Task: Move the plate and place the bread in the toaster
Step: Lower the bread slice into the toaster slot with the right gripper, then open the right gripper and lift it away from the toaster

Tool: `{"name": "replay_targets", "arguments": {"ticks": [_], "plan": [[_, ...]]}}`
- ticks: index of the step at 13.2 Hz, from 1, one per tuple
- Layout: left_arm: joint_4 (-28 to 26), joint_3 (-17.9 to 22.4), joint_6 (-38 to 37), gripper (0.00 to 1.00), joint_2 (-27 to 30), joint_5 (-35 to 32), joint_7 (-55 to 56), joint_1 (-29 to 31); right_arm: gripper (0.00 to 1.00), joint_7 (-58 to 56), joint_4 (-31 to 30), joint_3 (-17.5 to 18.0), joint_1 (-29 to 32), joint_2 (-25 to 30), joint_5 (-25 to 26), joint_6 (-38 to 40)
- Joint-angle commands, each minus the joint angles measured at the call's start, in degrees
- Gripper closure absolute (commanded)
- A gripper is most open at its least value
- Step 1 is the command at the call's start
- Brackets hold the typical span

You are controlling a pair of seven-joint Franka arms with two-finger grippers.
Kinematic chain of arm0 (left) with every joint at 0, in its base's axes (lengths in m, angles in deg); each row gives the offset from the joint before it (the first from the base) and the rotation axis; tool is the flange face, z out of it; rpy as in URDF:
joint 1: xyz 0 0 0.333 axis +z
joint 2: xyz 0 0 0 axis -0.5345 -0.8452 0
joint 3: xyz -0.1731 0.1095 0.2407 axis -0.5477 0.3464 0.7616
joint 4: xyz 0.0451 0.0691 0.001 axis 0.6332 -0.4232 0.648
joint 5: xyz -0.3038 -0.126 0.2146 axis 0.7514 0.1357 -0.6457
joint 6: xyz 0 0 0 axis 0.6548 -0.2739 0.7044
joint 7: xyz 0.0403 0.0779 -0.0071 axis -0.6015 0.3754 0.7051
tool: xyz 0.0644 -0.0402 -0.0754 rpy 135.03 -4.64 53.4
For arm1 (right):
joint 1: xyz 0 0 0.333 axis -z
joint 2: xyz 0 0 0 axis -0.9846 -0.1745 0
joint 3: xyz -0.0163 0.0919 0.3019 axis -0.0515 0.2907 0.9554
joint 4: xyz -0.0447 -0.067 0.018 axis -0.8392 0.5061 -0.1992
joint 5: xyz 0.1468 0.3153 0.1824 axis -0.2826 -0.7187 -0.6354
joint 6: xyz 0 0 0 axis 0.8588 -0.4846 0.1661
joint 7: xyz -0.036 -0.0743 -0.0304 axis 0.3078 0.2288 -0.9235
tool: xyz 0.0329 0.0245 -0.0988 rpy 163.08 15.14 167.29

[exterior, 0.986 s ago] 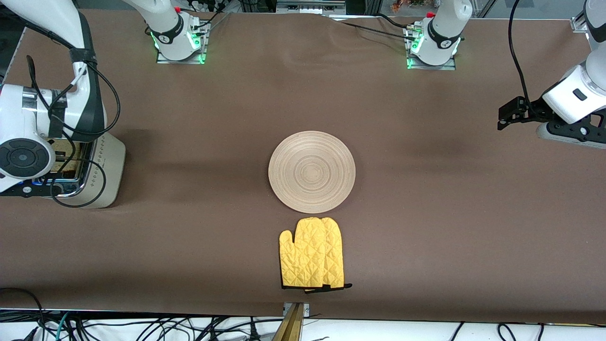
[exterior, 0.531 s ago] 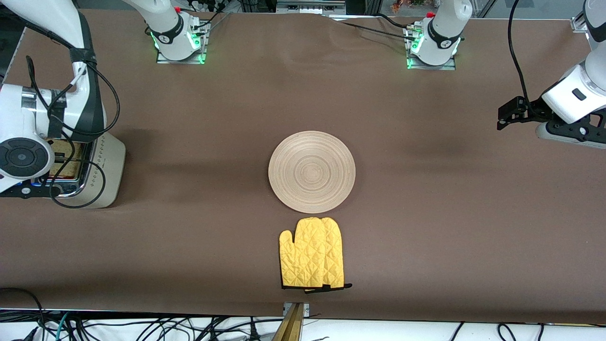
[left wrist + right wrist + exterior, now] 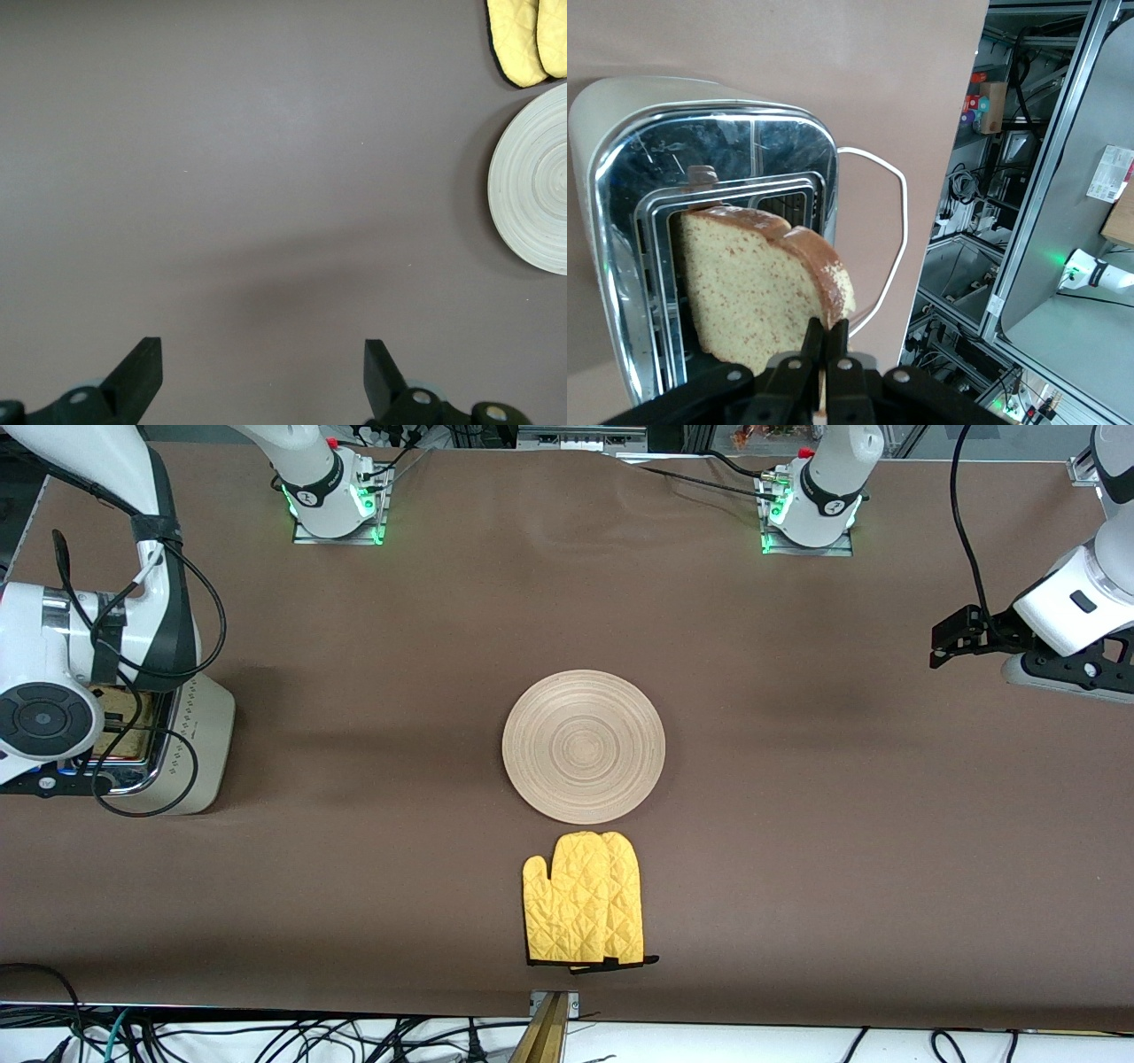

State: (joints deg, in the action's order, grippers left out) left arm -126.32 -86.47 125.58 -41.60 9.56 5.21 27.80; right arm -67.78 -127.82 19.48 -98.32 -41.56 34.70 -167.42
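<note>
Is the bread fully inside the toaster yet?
No. The bread sticks up out of the toaster slot.

Bare tablecloth [image 3: 797, 824] surrounds the plate [image 3: 583, 746] and mitt [image 3: 583, 898]. The bread [image 3: 757, 288] occupies the toaster [image 3: 620, 124] slot.

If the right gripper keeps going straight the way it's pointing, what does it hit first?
Probably the toaster: the right gripper, shut on nothing, points down at its chrome top, though depth is unclear.
</note>
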Motion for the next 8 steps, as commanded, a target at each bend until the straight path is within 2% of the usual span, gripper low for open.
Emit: {"name": "replay_targets", "arguments": {"ticks": [1, 4, 6, 8], "plan": [[1.6, -0.4, -0.8, 0.0, -0.6, -1.6, 0.4, -0.1, 0.0, 1.0, -0.4, 1.7, 0.1, 1.2, -3.3, 0.5], [1.6, -0.4, -0.8, 0.0, -0.6, -1.6, 0.4, -0.2, 0.0, 1.2, -0.2, 6.0, 0.2, 3.5, -6.3, 2.9], [1.6, -0.4, -0.8, 0.0, -0.6, -1.6, 0.4, -0.2, 0.0, 0.9, -0.1, 7.3, 0.2, 7.1, -12.5, 2.4], [1.6, -0.4, -0.8, 0.0, -0.6, -1.6, 0.4, -0.2, 0.0, 0.6, -0.1, 8.7, 0.3, 11.4, -21.2, 2.9]]}}
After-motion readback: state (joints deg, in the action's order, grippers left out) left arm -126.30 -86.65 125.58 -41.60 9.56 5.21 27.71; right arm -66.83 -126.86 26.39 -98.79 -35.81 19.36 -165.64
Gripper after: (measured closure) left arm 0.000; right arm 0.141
